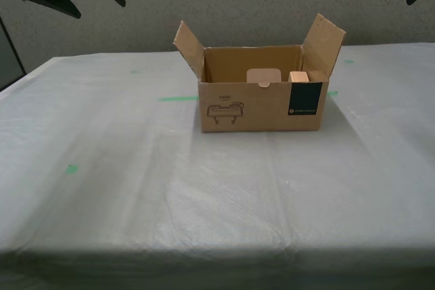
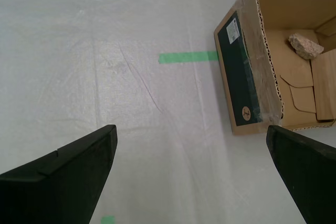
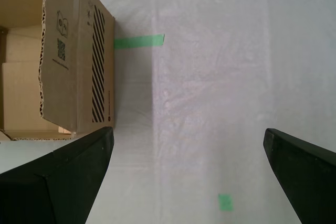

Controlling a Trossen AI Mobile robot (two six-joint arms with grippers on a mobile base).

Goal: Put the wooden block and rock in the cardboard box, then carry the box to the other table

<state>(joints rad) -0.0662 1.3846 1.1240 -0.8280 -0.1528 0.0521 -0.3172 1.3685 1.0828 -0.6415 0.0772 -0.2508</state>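
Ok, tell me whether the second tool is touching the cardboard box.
Apart. In the second wrist view my second tool hangs open above the white cloth, and bare cloth shows between its fingers and the cardboard box.

My first end effector (image 3: 186, 177) hangs wide open above the counter (image 3: 220, 93), both dark fingers (image 3: 63, 182) spread well apart with nothing between them. The counter is draped in wrinkled white-grey cloth. Beside one finger sits the cardboard box (image 3: 68, 66), flap raised, showing black diagonal stripes and a QR code on its outer side. A green tape strip (image 3: 139, 41) runs out from the box; a small green tape square (image 3: 225, 202) lies between the fingers.
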